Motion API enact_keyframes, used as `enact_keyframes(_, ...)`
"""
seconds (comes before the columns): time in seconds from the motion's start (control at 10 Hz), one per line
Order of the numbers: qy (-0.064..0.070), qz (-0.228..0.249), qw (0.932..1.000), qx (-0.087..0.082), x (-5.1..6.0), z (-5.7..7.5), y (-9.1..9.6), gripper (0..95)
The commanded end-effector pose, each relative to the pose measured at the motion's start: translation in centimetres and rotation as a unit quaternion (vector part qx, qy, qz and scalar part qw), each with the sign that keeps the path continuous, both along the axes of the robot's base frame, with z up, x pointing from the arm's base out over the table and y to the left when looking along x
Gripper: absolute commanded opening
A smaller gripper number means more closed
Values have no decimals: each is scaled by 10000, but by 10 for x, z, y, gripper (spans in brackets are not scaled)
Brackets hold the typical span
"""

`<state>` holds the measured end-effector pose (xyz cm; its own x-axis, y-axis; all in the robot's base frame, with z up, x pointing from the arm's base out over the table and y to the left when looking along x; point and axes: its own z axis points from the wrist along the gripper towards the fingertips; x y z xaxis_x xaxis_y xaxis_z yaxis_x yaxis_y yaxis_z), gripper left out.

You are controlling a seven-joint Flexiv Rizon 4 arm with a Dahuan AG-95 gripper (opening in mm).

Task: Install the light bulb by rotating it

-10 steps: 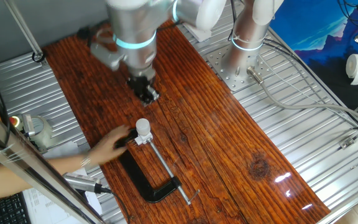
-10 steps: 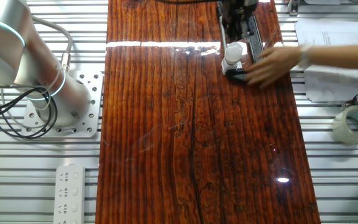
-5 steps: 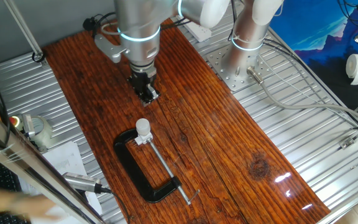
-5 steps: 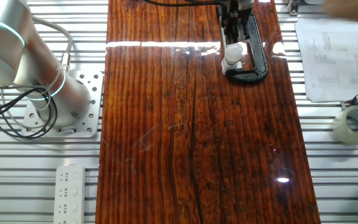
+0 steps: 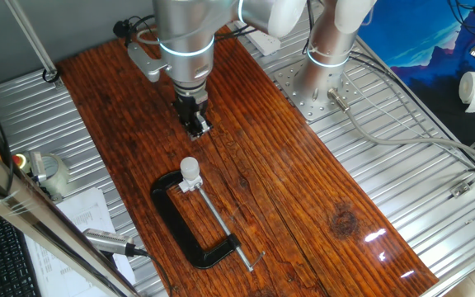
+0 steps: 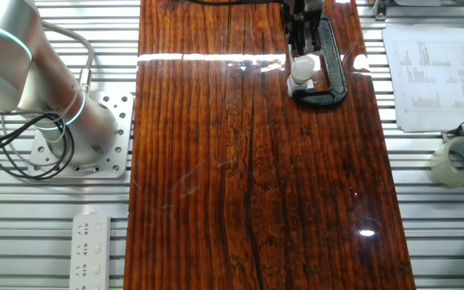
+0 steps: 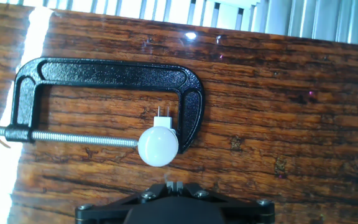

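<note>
The light bulb [image 5: 190,168] stands upright on its small white socket [image 7: 164,117], pinched in the black clamp [image 5: 184,228] near the table's [image 5: 303,206] left edge. It looks light, smooth and fragile; grip the rounded head gently. The gripper [image 5: 196,124], just beyond it, is closed.

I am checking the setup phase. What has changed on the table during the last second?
A person's hand that was touching the clamp a second ago has pulled away and left the view. The gripper shifted only slightly and hangs short of the bulb. Bulb and clamp stayed in place.
</note>
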<state>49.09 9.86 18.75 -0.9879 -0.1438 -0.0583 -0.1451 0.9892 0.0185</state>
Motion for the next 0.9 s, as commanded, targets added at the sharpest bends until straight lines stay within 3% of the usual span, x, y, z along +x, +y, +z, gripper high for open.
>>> enact_keyframes(0.1,0,-166,9999,21,-1,1,0,0)
enact_keyframes(0.3,-32,-275,9996,32,-1,1,0,0)
enact_keyframes(0.5,41,-392,9992,7,-1,0,0,0)
enact_keyframes(0.9,-11,-488,9988,55,-1,0,-1,0)
